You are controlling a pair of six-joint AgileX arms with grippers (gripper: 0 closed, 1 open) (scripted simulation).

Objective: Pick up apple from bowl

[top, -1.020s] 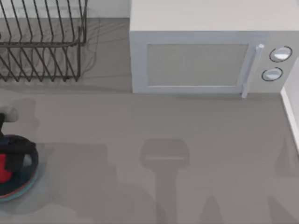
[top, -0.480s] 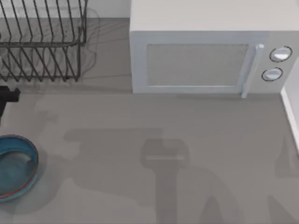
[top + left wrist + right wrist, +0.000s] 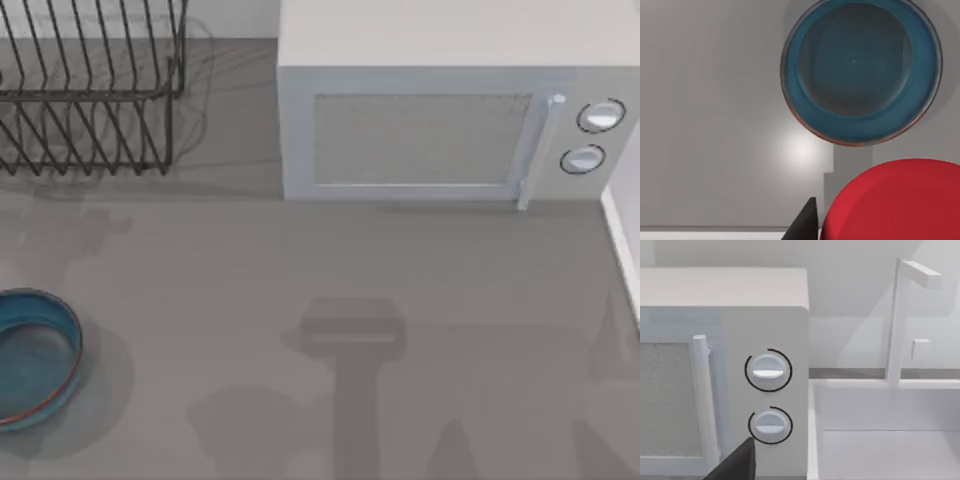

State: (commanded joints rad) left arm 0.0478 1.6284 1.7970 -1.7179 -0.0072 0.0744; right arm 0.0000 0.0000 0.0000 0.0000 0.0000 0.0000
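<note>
Since a second ago the left gripper has lifted the apple out of the bowl, which sits bare at the table's left edge. Smooth, plain red, the apple is clamped above it. Right arm parked facing the microwave.

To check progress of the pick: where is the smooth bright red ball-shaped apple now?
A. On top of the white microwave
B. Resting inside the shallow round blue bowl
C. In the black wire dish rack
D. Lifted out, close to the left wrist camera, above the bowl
D: the left wrist view shows the smooth bright red ball-shaped apple close up, with the shallow round blue bowl holding nothing below it.
</note>
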